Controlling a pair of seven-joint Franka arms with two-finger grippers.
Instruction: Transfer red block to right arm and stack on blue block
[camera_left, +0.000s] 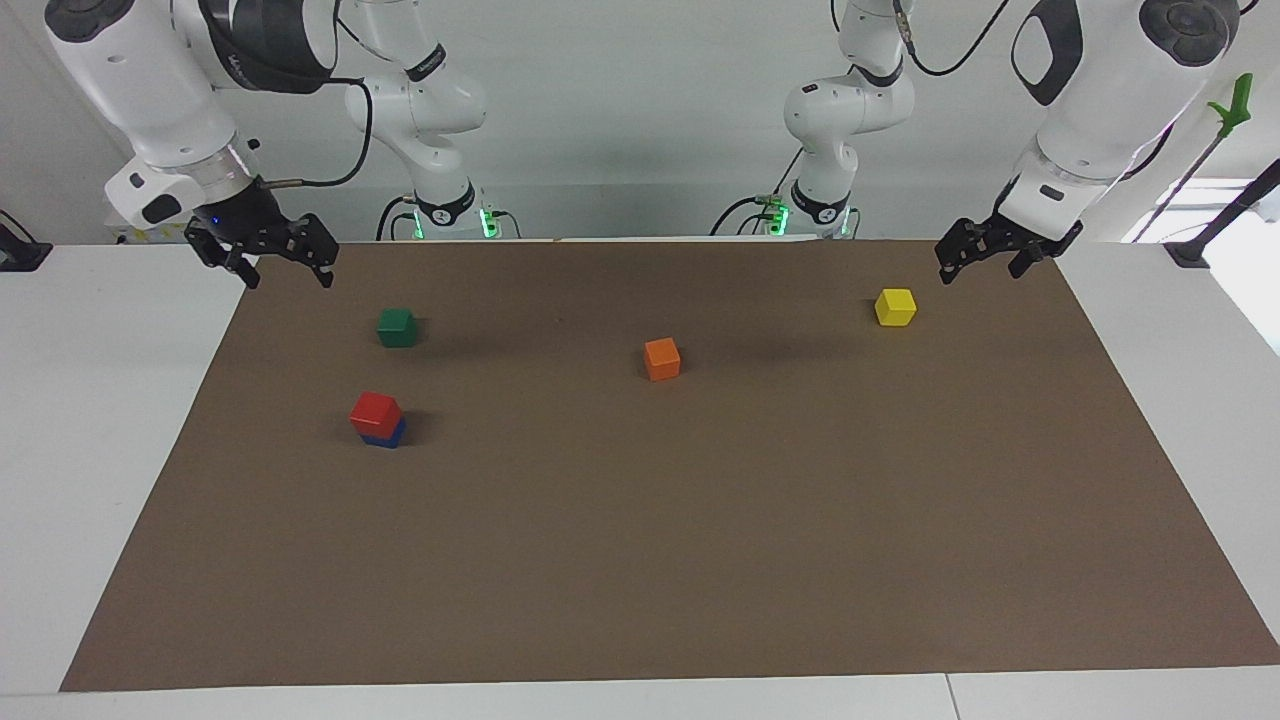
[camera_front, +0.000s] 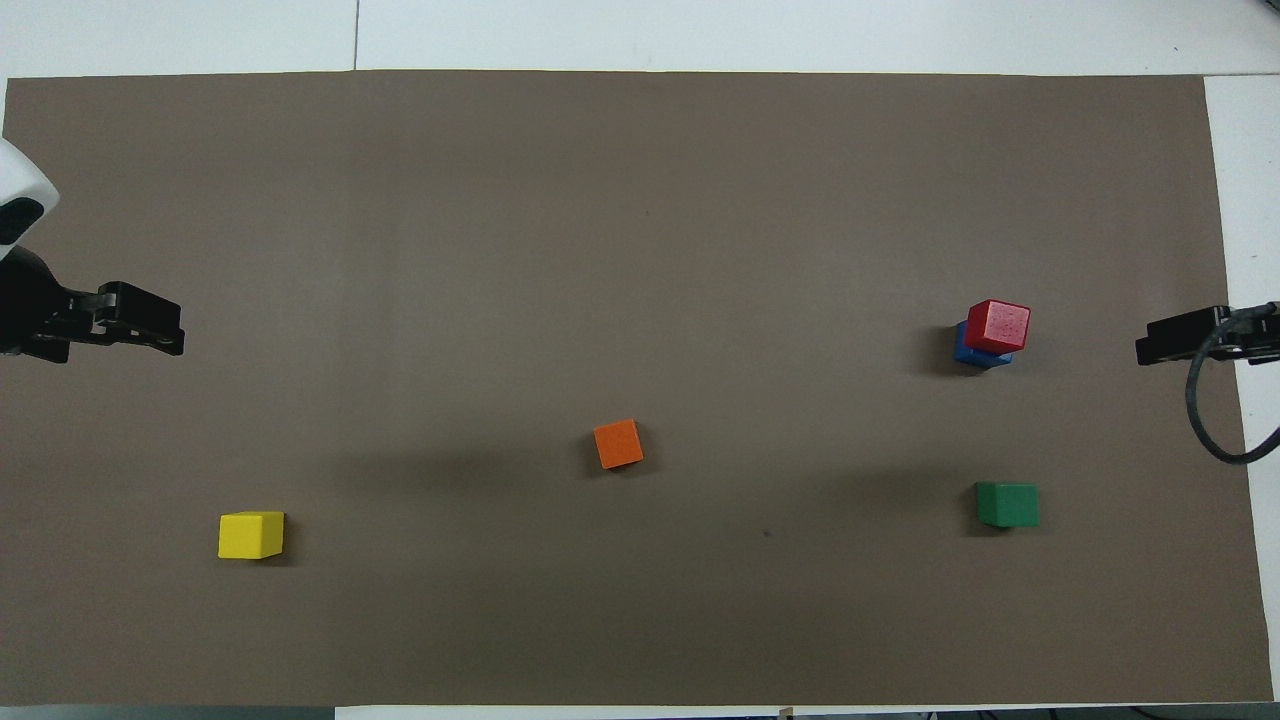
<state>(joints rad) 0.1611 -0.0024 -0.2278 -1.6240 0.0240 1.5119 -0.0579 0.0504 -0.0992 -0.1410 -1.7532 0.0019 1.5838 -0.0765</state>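
The red block sits on top of the blue block, toward the right arm's end of the brown mat; the stack also shows in the overhead view, red block on blue block, slightly offset. My right gripper is open and empty, raised over the mat's edge at its own end, apart from the stack; it also shows in the overhead view. My left gripper is open and empty, raised over the mat's edge at its own end, well away from the yellow cube; in the overhead view it shows too.
A green cube lies nearer to the robots than the stack. An orange cube lies mid-mat. A yellow cube lies toward the left arm's end. The brown mat covers the white table.
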